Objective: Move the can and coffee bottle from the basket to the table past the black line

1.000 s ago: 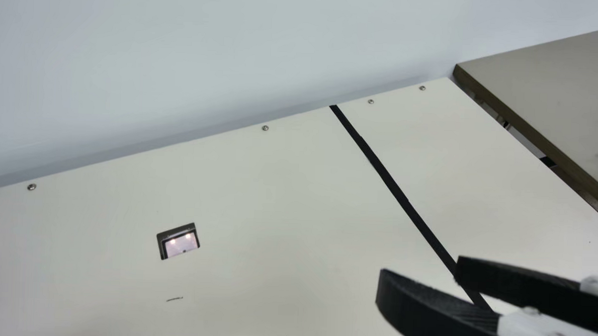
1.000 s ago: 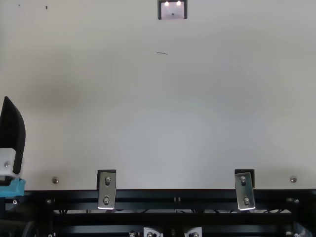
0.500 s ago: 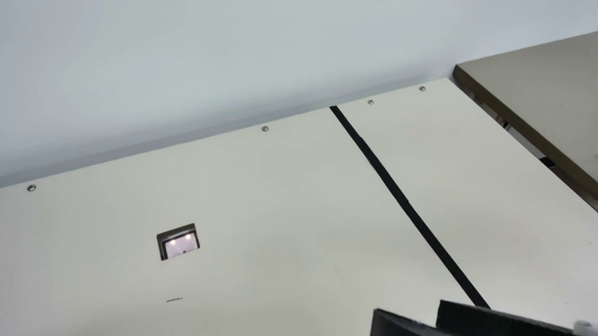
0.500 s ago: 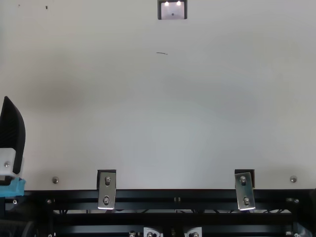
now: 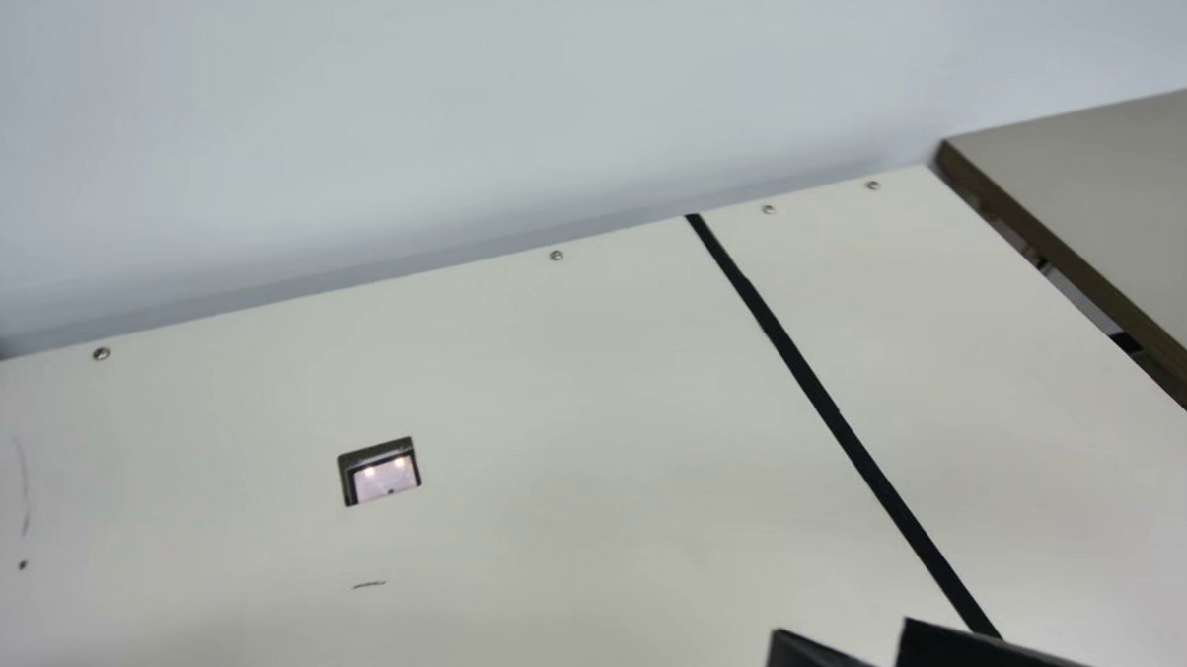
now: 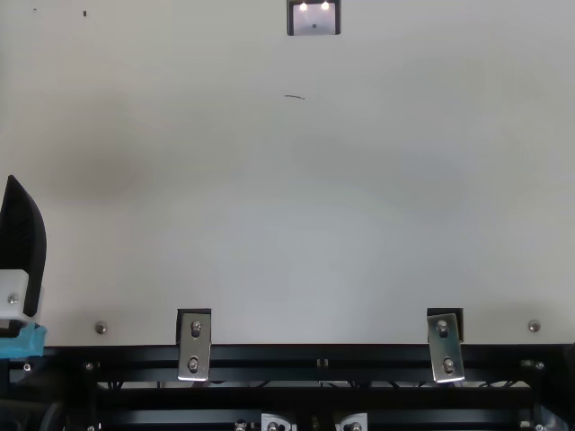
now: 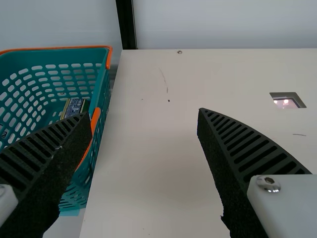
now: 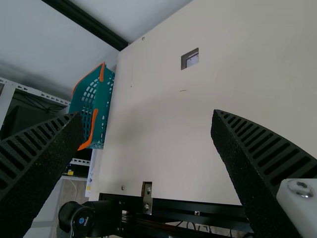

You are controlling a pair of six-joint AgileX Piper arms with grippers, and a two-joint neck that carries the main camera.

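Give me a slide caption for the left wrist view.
The left end effector, open and empty, over the cream table, with a teal basket alongside holding a labelled item.

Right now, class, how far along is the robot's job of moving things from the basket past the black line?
Done: no transfer I can confirm. In hand: nothing; left pincer and right pincer gape open. Remaining: a labelled item in the basket has to cross the black line; can or bottle, I can't tell.

Cream table [image 5: 571, 412], black line [image 5: 837, 411] across, cutout [image 5: 385, 476], screws [image 5: 557, 255] along edge.
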